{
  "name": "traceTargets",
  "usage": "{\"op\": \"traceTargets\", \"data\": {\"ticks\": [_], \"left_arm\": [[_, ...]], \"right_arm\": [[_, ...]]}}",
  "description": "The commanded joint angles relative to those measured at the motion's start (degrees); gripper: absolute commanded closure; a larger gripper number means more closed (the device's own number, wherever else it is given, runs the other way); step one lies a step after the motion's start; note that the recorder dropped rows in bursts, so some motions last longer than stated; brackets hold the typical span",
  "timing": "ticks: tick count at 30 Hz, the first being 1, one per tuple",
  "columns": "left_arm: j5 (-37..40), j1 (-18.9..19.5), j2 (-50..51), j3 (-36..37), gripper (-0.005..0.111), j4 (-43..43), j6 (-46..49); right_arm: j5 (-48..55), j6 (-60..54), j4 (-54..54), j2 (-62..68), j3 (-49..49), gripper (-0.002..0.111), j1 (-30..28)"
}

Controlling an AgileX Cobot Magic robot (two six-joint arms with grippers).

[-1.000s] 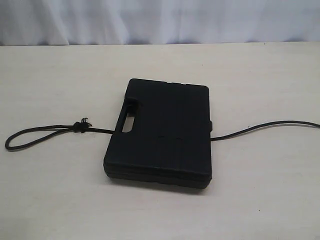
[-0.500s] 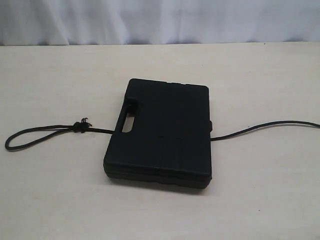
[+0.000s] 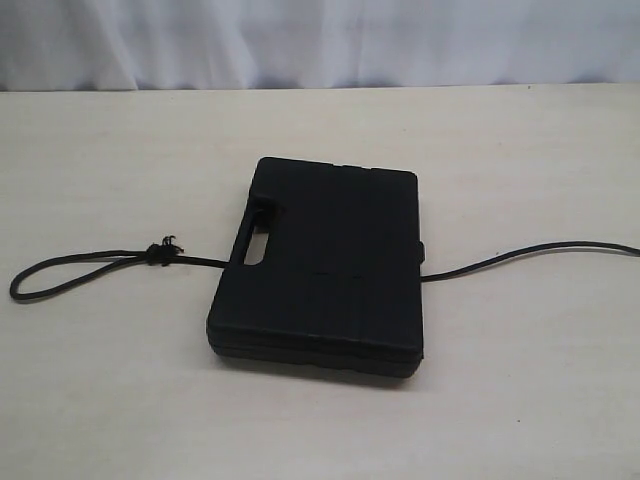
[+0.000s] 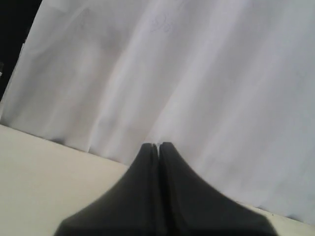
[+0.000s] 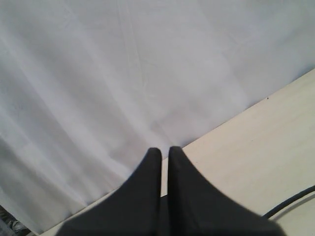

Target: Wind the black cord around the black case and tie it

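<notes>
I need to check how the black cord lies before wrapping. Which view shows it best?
The exterior view: the black cord runs out from both sides of the black case, knot and loop included. The right wrist view catches only a short stretch; the left wrist view shows none.

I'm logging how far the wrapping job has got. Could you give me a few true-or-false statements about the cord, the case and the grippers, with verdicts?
1. The black cord comes out on two opposite sides of the black case. True.
2. The cord is wound over the case's top. False: the top is bare, and the cord only meets the case at its edges.
3. The knot lies on the case's handle side. True.
4. A gripper holds the cord. False: the left gripper and the right gripper hold nothing.
</notes>
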Motion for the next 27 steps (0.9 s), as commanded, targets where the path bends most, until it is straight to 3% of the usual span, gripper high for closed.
{"op": "traceTargets", "data": {"ticks": [1, 6, 9, 11, 13, 14, 16, 18, 19, 22, 24, 27], "left_arm": [[-6.1, -0.1, 0.7, -0.6, 0.107, -0.5, 0.1], [-27.6, -0.1, 3.2, -0.6, 0.107, -0.3, 0.4], [-44.9, 0.0, 9.4, -0.6, 0.107, -1.0, 5.1], [-52.3, 0.0, 14.6, -0.8, 0.107, -4.2, 5.6], [-51.9, 0.0, 20.3, -2.7, 0.107, -5.4, 4.7], [-47.0, 0.0, 23.5, -4.7, 0.107, -5.1, 4.8], [-29.8, 0.0, 29.9, -10.2, 0.107, -0.2, 5.1], [-5.7, -0.9, 36.7, -18.3, 0.107, 9.3, 4.4], [2.7, -1.9, 39.4, -21.3, 0.107, 11.5, 4.4], [26.9, -3.6, 48.1, -31.2, 0.107, 11.3, 12.6], [37.9, -4.3, 53.7, -36.1, 0.107, 1.8, 28.9], [45.4, -5.0, 60.2, -39.5, 0.107, -21.7, 49.8]], "right_arm": [[1.2, 0.0, 0.1, 0.1, 0.1, 0.104, -0.3], [1.9, 0.0, 0.1, 0.1, 0.1, 0.104, -0.3], [1.9, 0.0, 0.1, 0.1, 0.1, 0.104, -0.3], [1.9, 0.0, 0.1, 0.1, 0.1, 0.104, -0.3], [1.9, 0.0, 0.1, 0.1, 0.1, 0.104, -0.3], [1.9, 0.0, 0.1, 0.1, 0.1, 0.104, -0.3], [1.9, 0.0, 0.1, 0.1, 0.1, 0.104, -0.3], [1.9, 0.0, 0.1, 0.1, 0.1, 0.104, -0.3], [1.9, 0.0, 0.1, 0.1, 0.1, 0.104, -0.3], [2.0, 0.0, 0.1, 0.1, 0.1, 0.104, -0.3], [2.1, 0.0, 0.1, 0.1, 0.1, 0.104, -0.3], [2.1, 0.0, 0.1, 0.1, 0.1, 0.104, -0.3]]}}
